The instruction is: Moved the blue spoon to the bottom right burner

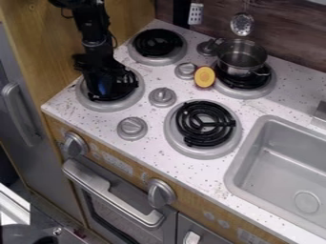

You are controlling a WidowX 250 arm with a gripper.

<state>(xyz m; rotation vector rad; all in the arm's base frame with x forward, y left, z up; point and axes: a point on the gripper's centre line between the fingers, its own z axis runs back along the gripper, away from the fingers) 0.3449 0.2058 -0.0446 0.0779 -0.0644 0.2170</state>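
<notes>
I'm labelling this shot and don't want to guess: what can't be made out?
All in the camera view:
- Blue object: full shape, hidden by the dark gripper.
- Left front burner: part of its coil, behind the gripper.
- Right rear burner: part of its coil, under the metal pot.
- Sink: far right part, cut off by the right edge.

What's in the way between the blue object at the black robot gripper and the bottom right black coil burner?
A round grey knob stands between the blue object, which is at the lower left burner, and the bottom right burner. Nothing taller is visible between them, so lifting over the knob would probably work.
</notes>
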